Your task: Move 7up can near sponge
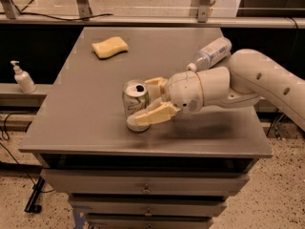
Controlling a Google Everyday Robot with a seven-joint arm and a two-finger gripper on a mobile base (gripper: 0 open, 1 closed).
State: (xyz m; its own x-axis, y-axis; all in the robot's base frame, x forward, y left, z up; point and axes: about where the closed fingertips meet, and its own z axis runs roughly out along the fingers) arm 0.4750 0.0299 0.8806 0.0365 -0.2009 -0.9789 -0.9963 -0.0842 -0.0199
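A grey metal tabletop [86, 123] is filling the middle of the frame. The 7up can [132, 105] is standing upright near its front edge, slightly left of centre, with its top opened. The robot's white arm is reaching in from the right, and its tool [141, 102] is closing around the 7up can, one cream finger [155, 114] crossing the front and the other sitting behind. The sponge [110, 47] is lying at the upper left, well apart. A clear plastic bottle [210, 54] is lying behind the arm.

One camera looks down from above the front of the drawer cabinet [90, 113], facing its far edge; near, whole top framed; the gripper [143, 102] sits mid-frame at the 7up can [132, 102].
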